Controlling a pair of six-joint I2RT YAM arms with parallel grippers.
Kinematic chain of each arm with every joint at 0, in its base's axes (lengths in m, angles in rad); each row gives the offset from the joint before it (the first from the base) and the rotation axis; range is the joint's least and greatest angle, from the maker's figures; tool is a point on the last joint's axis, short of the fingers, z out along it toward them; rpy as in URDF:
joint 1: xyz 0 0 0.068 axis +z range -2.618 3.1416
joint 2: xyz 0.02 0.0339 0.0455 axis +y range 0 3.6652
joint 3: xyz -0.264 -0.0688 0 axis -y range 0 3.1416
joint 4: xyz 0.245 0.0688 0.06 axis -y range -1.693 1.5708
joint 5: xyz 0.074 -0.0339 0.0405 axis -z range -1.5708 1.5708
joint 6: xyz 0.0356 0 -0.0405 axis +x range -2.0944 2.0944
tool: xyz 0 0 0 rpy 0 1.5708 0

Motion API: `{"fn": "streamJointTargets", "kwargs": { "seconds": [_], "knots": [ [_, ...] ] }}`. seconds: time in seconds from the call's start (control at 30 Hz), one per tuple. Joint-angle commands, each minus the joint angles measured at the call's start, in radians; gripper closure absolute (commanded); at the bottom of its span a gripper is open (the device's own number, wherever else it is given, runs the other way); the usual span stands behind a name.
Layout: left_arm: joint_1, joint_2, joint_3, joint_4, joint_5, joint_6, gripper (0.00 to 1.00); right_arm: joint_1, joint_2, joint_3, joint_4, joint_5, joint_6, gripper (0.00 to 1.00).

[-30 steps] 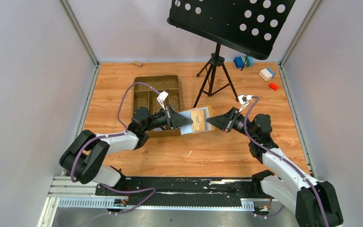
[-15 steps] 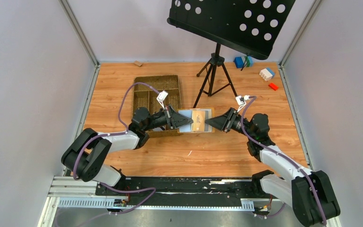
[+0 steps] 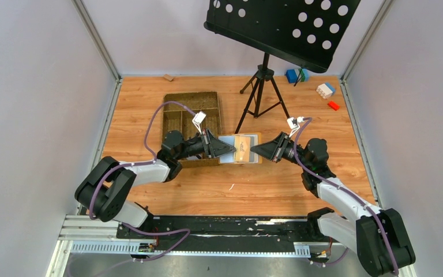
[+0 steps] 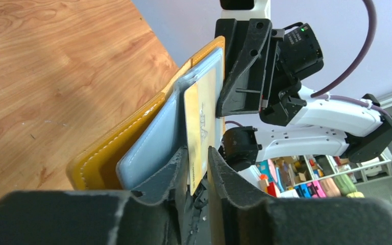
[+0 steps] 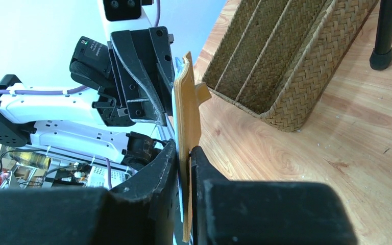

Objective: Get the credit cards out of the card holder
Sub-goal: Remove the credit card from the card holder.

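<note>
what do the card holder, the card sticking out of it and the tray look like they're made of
The card holder looks like matte mustard leather or faux leather, with pale stitching along its edge. The card seems thin stiff plastic, tan-gold with a slight sheen. The tray is woven brown fibre, perhaps rattan or seagrass, its basket weave plain.

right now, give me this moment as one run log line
left gripper: jaws around tan-gold card, grip unclear | right gripper: shut on card holder edge | card: partly out of pocket
</note>
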Motion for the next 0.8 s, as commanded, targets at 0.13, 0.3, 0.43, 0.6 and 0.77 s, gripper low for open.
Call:
{"fn": "streamJointTargets", "kwargs": {
  "seconds": [0.13, 0.3, 0.43, 0.6, 0.77],
  "knots": [
    [-0.001, 0.012, 0.044, -0.079, 0.007, 0.047, 0.65, 0.000, -0.030, 0.015, 0.067, -0.018, 0.015, 1.00],
    [-0.030, 0.050, 0.075, -0.089, 0.036, 0.048, 0.62, 0.000, -0.007, 0.014, 0.111, -0.038, 0.037, 1.00],
    [-0.042, 0.051, 0.089, -0.117, 0.044, 0.067, 0.64, 0.002, 0.017, 0.011, 0.151, -0.053, 0.057, 1.00],
    [-0.042, 0.040, 0.095, -0.160, 0.035, 0.097, 0.89, 0.002, 0.016, 0.011, 0.155, -0.052, 0.057, 1.00],
    [-0.041, -0.021, 0.101, -0.319, -0.039, 0.204, 1.00, 0.002, -0.029, 0.016, 0.037, -0.001, 0.000, 1.00]
  ]
}}
